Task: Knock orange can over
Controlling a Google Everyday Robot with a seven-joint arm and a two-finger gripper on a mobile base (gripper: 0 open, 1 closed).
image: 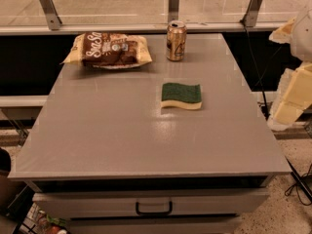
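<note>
The orange can [176, 40] stands upright near the far edge of the grey table [107, 130], a little right of centre. It has a shiny orange-gold body with dark markings and a silver top. My gripper [291, 97] shows as pale cream parts at the right edge of the view, beyond the table's right side. It is well to the right of the can, nearer the camera, and touches nothing.
A brown snack bag [108, 49] lies at the far left of the table, left of the can. A green and yellow sponge [181, 96] lies mid-table. A railing with glass panels [168, 6] runs behind. A drawer handle [153, 209] is below the front edge.
</note>
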